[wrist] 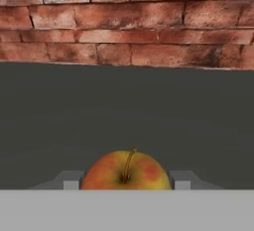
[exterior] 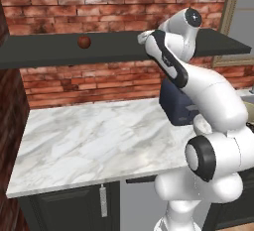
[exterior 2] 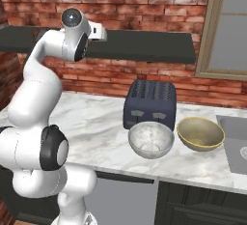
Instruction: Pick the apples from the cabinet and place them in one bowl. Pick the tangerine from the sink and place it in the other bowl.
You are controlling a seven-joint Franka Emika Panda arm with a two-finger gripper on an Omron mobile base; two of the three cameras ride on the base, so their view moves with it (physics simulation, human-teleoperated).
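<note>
Left base view: dark red apple (exterior: 84, 41) sits on cabinet shelf (exterior: 49, 51), well left of arm.

Right base view: you want pale bowl (exterior 2: 151, 140) on surface (exterior 2: 91, 118), beside toaster (exterior 2: 150, 104).

Hand view: end effector (wrist: 127, 179) clamped on blushed apple (wrist: 126, 171). Lift straight off shelf, no dragging.

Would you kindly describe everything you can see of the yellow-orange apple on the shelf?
The yellow-orange apple is round and glossy, yellow with reddish blushes on both sides and a thin brown stem rising from a dark dimple on top. It sits upright on the dark grey shelf board, in front of the brick wall. The gripper is shut on it, a grey finger tip pressed to each side. Its lower part is hidden.
</note>
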